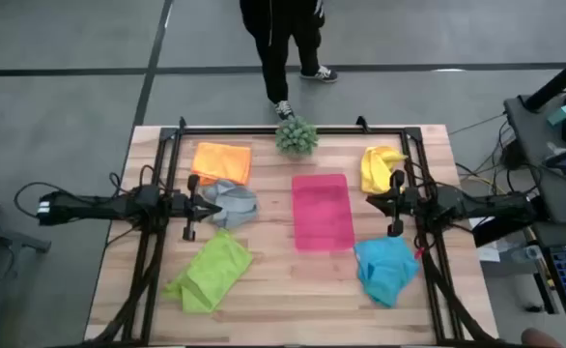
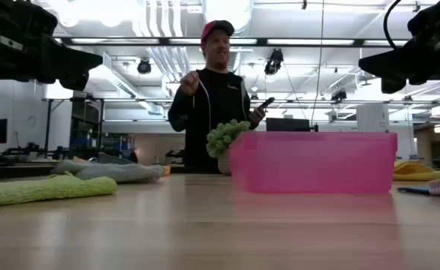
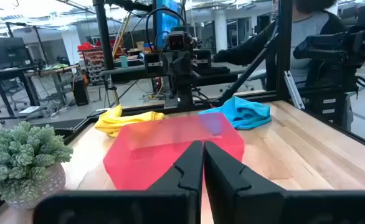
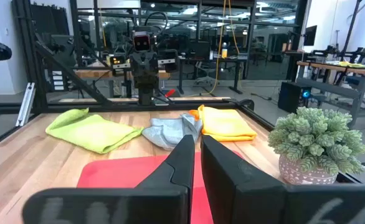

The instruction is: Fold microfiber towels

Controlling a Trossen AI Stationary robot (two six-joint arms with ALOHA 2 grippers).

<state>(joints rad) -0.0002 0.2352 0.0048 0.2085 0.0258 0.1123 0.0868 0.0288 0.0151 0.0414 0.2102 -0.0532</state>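
On the wooden desk (image 1: 264,300), going left to right in the high view: the left gripper (image 1: 198,205) hovers at centre left with jaws closed on nothing, above the crumpled grey microfiber towel (image 1: 229,204). The orange towel (image 1: 221,161) lies at upper left and the lime green towel (image 1: 209,274) at lower left. The deep pink plastic bin (image 1: 323,212) sits mid-frame. The yellow towel (image 1: 380,166) is at upper right, the turquoise towel (image 1: 385,269) at lower right, with the right gripper (image 1: 395,202) between them, jaws closed and empty.

We record five soft microfiber cloths lying loose on the wooden table: orange cloth (image 1: 221,161) flat, far left; grey cloth (image 1: 230,202) bunched beside it; lime green cloth (image 1: 211,273) crumpled, near left; yellow cloth (image 1: 381,166) crumpled, far right; turquoise blue cloth (image 1: 386,269) crumpled, near right.
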